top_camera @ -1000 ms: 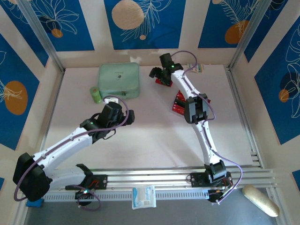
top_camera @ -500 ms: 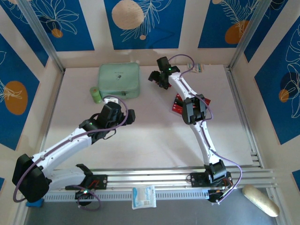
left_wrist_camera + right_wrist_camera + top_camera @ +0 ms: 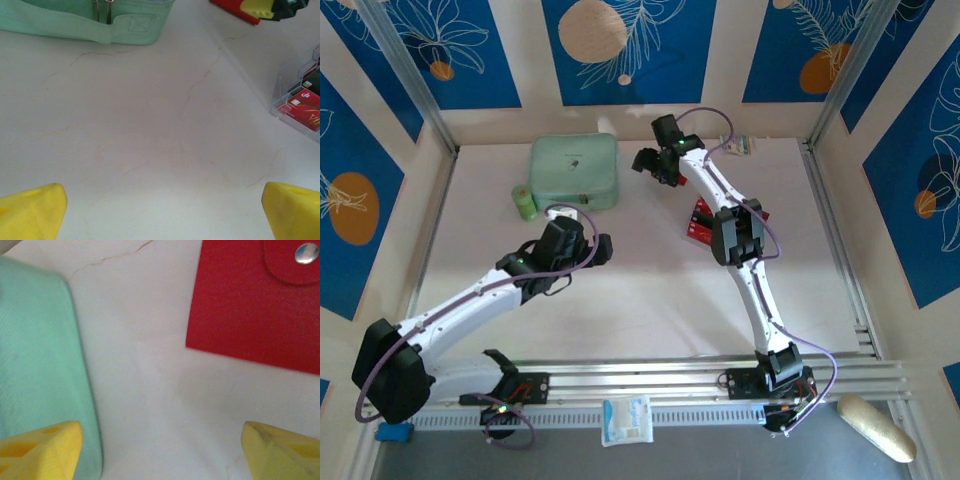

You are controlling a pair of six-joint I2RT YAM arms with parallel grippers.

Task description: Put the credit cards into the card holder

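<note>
The right arm is stretched long toward the back of the counter (image 3: pixel 640 300), elbow bent beside the clear stand (image 3: pixel 712 205), wrist tipped down. The right end effector (image 3: pixel 652 160) hangs over the gap between the mint-green case (image 3: pixel 574 172) and the card holder (image 3: pixel 250 305). From the right wrist, its yellow fingertips (image 3: pixel 40 447) sit wide apart with bare counter between them, gripping nothing. The card holder lies flat and closed, ahead and to the right of those fingers, with its pale snap (image 3: pixel 305 253) up on the flap. The case runs down the left side.

The left arm is folded low across the middle of the counter, forearm angling up from its base. The left end effector (image 3: pixel 597 246) is aimed toward the back right, jaws spread to their widest and empty over plain counter.

Any writing? The credit cards (image 3: pixel 305 102) carry gold lettering, but it is cut off at the frame edge and unreadable. The mark on the case lid is too small to read. The cards sit in the clear stand, well off to the right of the left end effector.
</note>
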